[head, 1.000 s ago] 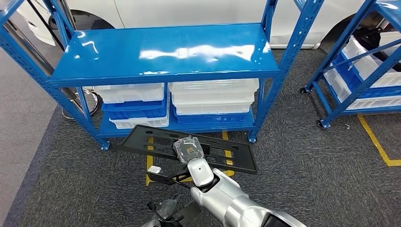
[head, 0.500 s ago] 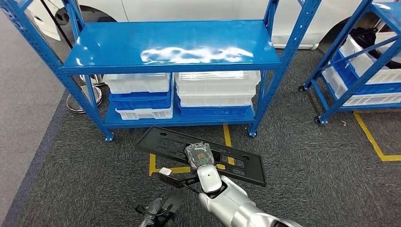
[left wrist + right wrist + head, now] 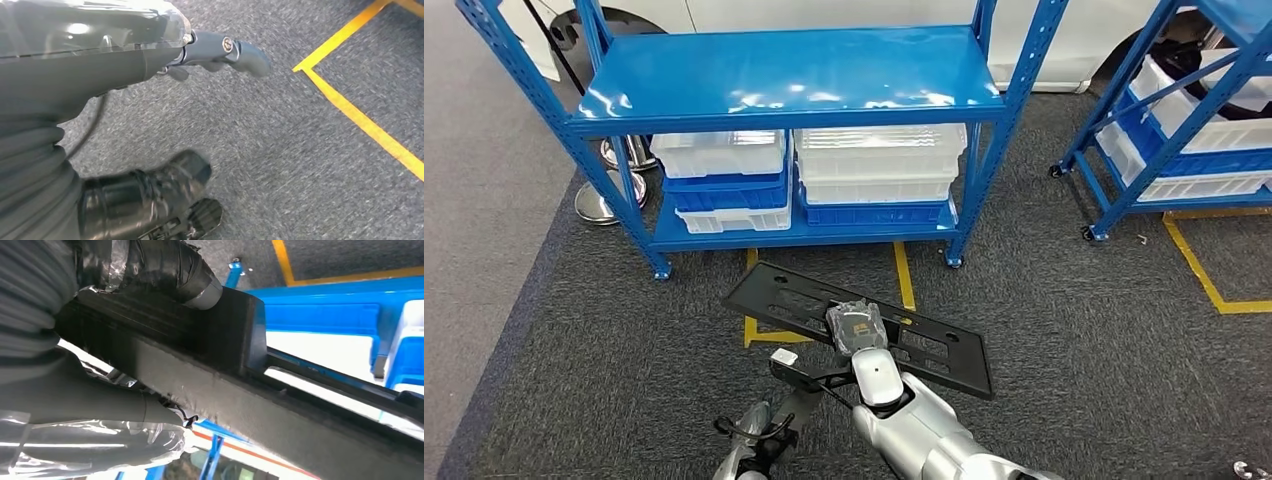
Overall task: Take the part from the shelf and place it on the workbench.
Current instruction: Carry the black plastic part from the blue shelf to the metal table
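Hanging low beside the body, the left hand is carrying nothing; whether its fingers are apart or curled I cannot tell. Further right, the right hand is gripping the black part, fingers clamped across its middle. Keeping that clamp firm and the panel level is mattering most, its long ends overhanging both sides of the fingers.

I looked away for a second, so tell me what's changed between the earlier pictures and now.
The head camera has backed off and turned, so the blue shelf rack sits higher and further off in the view; that is the robot moving, not the rack. The right hand still grips the flat black part, carried in front. The left hand still hangs empty.
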{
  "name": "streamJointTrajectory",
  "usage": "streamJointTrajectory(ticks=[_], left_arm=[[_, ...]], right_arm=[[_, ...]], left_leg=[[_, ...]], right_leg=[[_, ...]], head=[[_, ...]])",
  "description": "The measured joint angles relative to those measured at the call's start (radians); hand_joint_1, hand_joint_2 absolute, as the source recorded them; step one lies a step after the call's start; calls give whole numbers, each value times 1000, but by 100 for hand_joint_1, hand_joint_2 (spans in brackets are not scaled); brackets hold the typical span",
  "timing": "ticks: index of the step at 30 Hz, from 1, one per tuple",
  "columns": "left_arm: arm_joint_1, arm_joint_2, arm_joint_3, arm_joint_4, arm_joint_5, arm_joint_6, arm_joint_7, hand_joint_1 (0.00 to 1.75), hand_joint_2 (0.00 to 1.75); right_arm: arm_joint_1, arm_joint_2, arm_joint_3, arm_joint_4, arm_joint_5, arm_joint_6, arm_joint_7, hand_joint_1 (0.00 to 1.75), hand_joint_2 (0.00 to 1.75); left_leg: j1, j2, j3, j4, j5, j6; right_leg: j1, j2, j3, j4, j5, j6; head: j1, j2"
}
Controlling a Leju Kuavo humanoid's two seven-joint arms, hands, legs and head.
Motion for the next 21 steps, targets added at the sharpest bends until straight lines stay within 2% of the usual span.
streamJointTrajectory(ticks=[1,2,3,4,5,6,7,8,9,10,11,12,14,15,16,19,20,21], left_arm=[[-1,0,-3,0,-11,6,4,0,175],[-3,0,-7,0,-25,12,8,0,175],[-4,0,-13,0,-39,18,12,0,175],[-5,0,-17,0,-48,21,14,0,175],[-6,1,-21,0,-54,23,15,0,175],[-6,1,-22,0,-56,24,16,0,175],[-7,1,-23,0,-57,24,17,0,175],[-8,1,-25,0,-58,24,17,0,175],[-9,1,-28,-1,-60,24,17,0,175],[-11,1,-31,-1,-61,24,17,0,175],[-11,1,-34,-1,-62,25,17,0,175],[-12,1,-37,-1,-62,26,17,0,175],[-12,0,-39,-1,-62,27,17,0,175],[-12,0,-39,-1,-62,27,17,0,175],[-12,-1,-40,-1,-62,27,17,0,175],[-12,-2,-41,-1,-62,27,17,0,175],[-12,-2,-41,-1,-62,27,17,0,175],[-12,-2,-41,-1,-62,27,17,0,175]], right_arm=[[1,0,-2,-1,2,1,0,175,175],[3,0,-4,-3,3,1,-1,175,175],[4,0,-6,-4,4,2,-1,175,175],[7,-1,-7,-6,5,2,-2,175,175],[10,-2,-8,-6,5,1,-4,175,175],[13,-3,-9,-6,6,1,-5,175,175],[16,-4,-10,-6,6,1,-6,175,175],[18,-5,-11,-6,6,1,-8,175,175],[19,-5,-12,-7,6,1,-8,175,175],[19,-5,-13,-9,6,1,-9,175,175],[19,-5,-14,-11,6,1,-9,175,175],[18,-5,-15,-13,6,1,-9,175,175],[19,-6,-16,-14,6,1,-10,175,175],[20,-6,-17,-15,7,1,-10,175,175],[21,-8,-17,-15,7,1,-11,175,175],[23,-12,-19,-17,7,1,-11,175,175],[24,-13,-19,-17,7,1,-11,175,175],[26,-15,-20,-17,7,1,-11,175,175]], left_leg=[[1,-2,-12,24,-32,-5],[3,-2,-27,67,-79,-10],[5,-3,-44,128,-130,-14],[7,-2,-59,195,-167,-18],[8,-2,-67,251,-183,-21],[9,-2,-63,282,-176,-22],[10,-2,-41,275,-153,-22],[10,-2,-1,231,-128,-20],[10,-2,51,163,-114,-17],[8,-2,102,90,-114,-13],[6,-2,141,33,-123,-9],[4,-2,161,-1,-133,-6],[3,-2,164,-20,-131,4],[5,-1,163,-24,-124,11],[7,0,161,-29,-116,18],[9,2,143,-30,-99,31],[9,2,134,-26,-96,31],[9,2,126,-22,-93,31]], right_leg=[[-3,-2,-11,-3,12,-7],[-5,-3,-23,-4,24,-12],[-4,-3,-36,-4,35,-15],[-4,-4,-48,-3,45,-16],[-4,-4,-60,-2,54,-16],[-4,-4,-72,-1,62,-14],[-4,-4,-83,2,70,-12],[-4,-4,-93,5,76,-10],[-4,-4,-102,10,80,-7],[-3,-4,-108,14,84,-3],[-2,-4,-112,17,88,2],[-2,-4,-116,18,92,7],[0,-5,-120,23,101,19],[1,-4,-127,36,98,25],[1,-2,-138,63,82,31],[-4,4,-207,232,-26,44],[-6,3,-225,284,-52,47],[-9,3,-229,303,-58,48]], head=[[0,0],[0,0],[-1,0],[-1,0],[-1,0],[-1,0],[-1,0],[-1,0],[-1,0],[-1,0],[-1,0],[-1,0],[-1,0],[0,0],[1,0],[3,0],[3,0],[3,0]])
